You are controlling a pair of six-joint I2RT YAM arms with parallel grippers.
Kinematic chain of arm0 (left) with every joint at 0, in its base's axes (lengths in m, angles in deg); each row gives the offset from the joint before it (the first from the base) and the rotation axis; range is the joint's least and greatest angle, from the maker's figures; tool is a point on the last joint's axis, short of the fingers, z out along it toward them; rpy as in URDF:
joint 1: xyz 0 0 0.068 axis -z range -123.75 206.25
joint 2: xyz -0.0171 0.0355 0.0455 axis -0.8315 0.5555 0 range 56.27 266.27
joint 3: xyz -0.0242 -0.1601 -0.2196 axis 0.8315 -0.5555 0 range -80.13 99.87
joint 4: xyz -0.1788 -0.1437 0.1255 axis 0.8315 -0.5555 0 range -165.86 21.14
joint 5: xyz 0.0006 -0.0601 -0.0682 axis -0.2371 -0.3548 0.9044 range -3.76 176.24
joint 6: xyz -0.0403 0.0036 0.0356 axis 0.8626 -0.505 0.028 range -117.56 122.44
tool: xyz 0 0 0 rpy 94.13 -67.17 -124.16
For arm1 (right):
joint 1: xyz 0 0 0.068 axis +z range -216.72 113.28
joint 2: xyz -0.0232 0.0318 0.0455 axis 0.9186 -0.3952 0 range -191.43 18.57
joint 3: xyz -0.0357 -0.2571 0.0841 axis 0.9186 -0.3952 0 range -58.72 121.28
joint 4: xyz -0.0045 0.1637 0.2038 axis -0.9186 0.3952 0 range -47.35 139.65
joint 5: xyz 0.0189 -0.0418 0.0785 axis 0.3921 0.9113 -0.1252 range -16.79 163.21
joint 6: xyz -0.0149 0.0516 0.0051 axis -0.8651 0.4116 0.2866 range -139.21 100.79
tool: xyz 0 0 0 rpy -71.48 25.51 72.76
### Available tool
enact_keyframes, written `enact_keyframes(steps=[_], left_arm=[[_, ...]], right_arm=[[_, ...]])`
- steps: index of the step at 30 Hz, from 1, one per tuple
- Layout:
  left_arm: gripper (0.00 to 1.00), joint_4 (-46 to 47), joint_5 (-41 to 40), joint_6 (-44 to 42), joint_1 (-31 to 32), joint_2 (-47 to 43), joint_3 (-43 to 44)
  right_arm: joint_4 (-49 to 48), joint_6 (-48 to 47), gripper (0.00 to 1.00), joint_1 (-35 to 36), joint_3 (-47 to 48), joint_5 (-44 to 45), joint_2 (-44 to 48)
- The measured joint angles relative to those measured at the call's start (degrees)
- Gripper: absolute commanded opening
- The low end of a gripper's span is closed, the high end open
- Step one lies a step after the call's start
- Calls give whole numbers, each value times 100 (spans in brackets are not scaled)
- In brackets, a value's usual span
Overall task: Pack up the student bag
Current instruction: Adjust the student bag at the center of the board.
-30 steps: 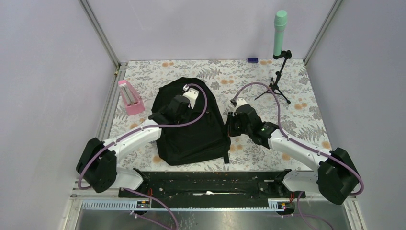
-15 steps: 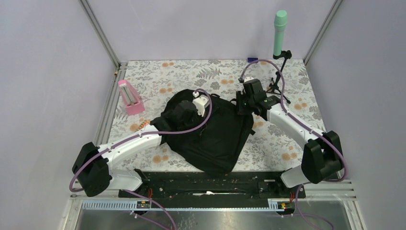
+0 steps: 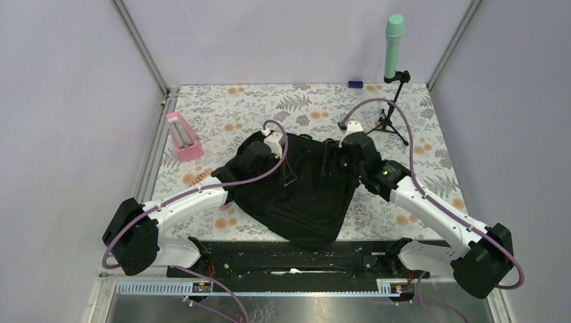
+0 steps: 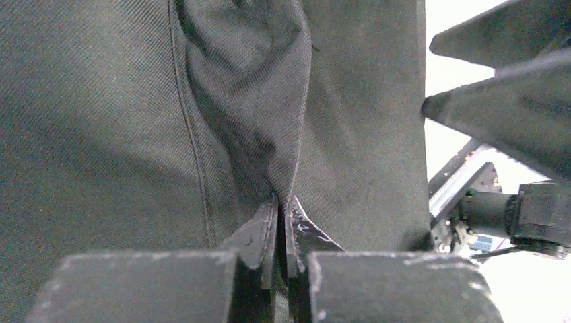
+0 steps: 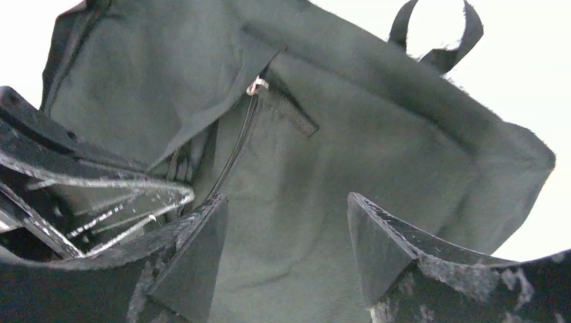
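From above, the student bag [image 3: 299, 195] lies slumped across the flowered bench [image 3: 222, 108], the left claw [image 3: 273, 147] near its middle, the right claw [image 3: 331, 160] just to the right. Left wrist view: that claw's tips are clamped together on a raised fold [image 4: 269, 121] of black cloth. Right wrist view: the right claw stands apart, empty, facing the zip pull [image 5: 256, 85] and carry loop [image 5: 441, 40]. Soft and floppy, the bag should sag wherever lifted; loop or zip edge look the surest holds.
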Motion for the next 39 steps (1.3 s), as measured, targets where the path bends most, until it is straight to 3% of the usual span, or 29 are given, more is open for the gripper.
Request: enact_keyframes(steps=[7,15,18,25,33,39], left_arm=[[0,468,509,177,-422,-286,-461],[0,662,785,118,-466,-439,-636],[0,861,822,146,-481,-459,-791],[0,1119,824,227,-535,-544,-1010],[0,1095,800,249,-577,-629,-1019],[0,1058,793,291,-564,-695,-1025]], right_arm=[[-210,638,71,1106,-166,758,-540],[-367,994,77,1725,63,1539,-1545],[-361,1075,85,1864,260,1945,-1864],[-855,1464,91,1996,7,2465,-1884],[-769,1641,87,2022,236,2778,-2151],[-610,1696,75,2175,269,3318,-2243]])
